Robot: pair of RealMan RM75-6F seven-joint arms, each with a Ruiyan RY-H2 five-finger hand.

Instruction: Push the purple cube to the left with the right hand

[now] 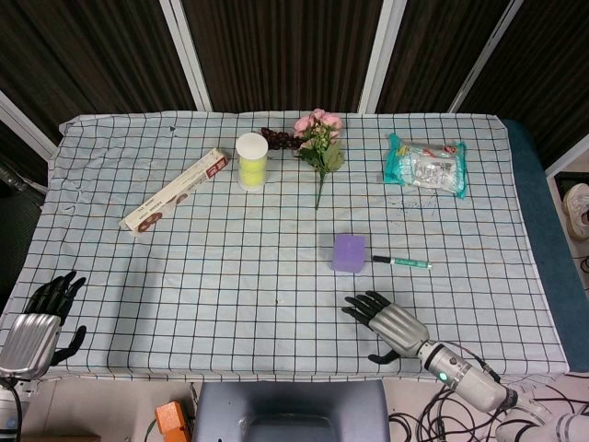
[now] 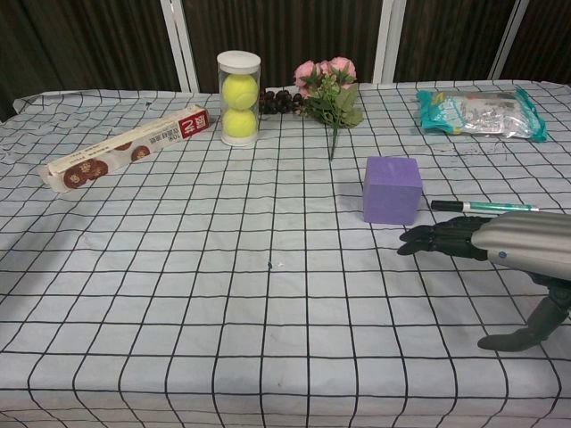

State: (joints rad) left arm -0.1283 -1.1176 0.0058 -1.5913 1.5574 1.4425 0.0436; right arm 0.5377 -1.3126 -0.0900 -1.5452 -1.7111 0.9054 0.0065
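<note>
— Cube [image 1: 349, 252] position? 
— Purple; sits on the checked bench [image 1: 230, 295], right of centre; a pen [image 1: 402, 262] lies just to its right; flowers [image 1: 319, 143] further back. 
— And the right robot hand [image 1: 386, 322]? 
— Near side of the cube, apart from it; fingers spread, holding nothing. 
— Left robot hand [image 1: 41, 318]? 
— At the near left edge; fingers apart, empty; a ball tube [image 2: 239, 86] and a biscuit box [image 2: 125, 149] stand at the back, left of centre.

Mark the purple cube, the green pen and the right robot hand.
purple cube [image 1: 349, 251], head view, top face.
green pen [image 1: 402, 262], head view, mid-barrel.
right robot hand [image 1: 386, 320], head view, back of the hand; fingers apart, holding nothing.
</note>
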